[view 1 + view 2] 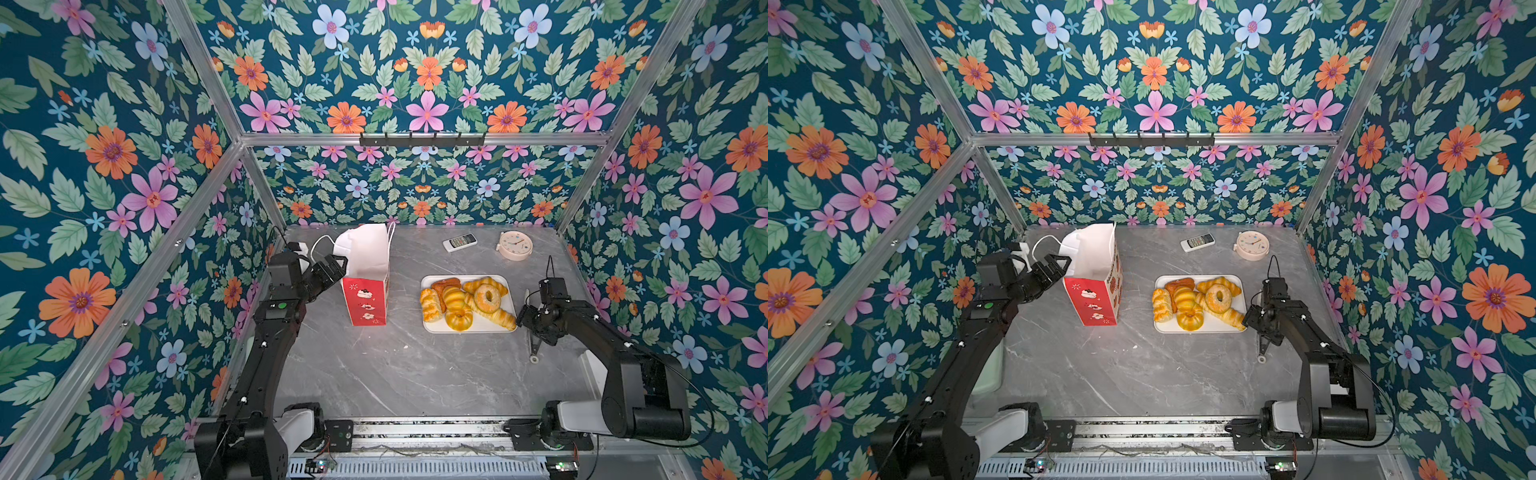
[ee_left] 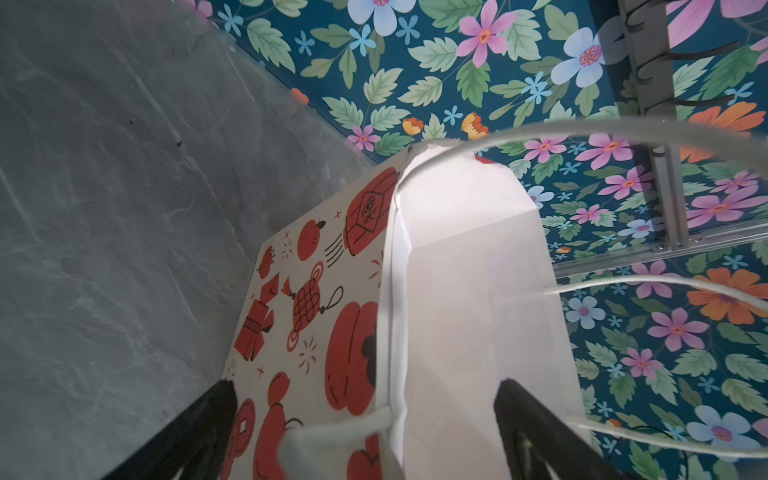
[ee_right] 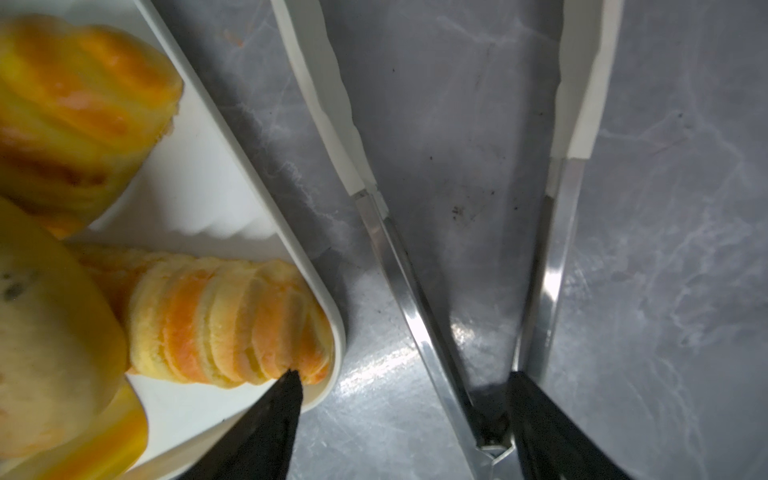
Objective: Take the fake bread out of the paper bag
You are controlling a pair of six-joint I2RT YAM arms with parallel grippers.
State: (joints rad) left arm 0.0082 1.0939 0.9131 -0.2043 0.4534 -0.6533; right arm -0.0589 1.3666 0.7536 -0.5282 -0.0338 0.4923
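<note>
The grey marbled table [image 1: 415, 374] bears the paper bag [image 1: 366, 301], tray [image 1: 487, 326], tongs [image 1: 533, 345], remote [image 1: 459, 242] and clock [image 1: 515, 246].

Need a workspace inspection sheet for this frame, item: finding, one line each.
Surface: grey marble table, small specks.
Job's things: paper bag upright, mouth open; fake bread piled on white tray; none seen inside the bag.
Clutter: remote, clock, tongs lying open beside the tray.
Grippers: left gripper open, straddling the bag rim; right gripper open over tongs and tray corner.
Cables: black lead looped at right wrist.
Surroundings: floral walls, aluminium frame, hook rack.
</note>
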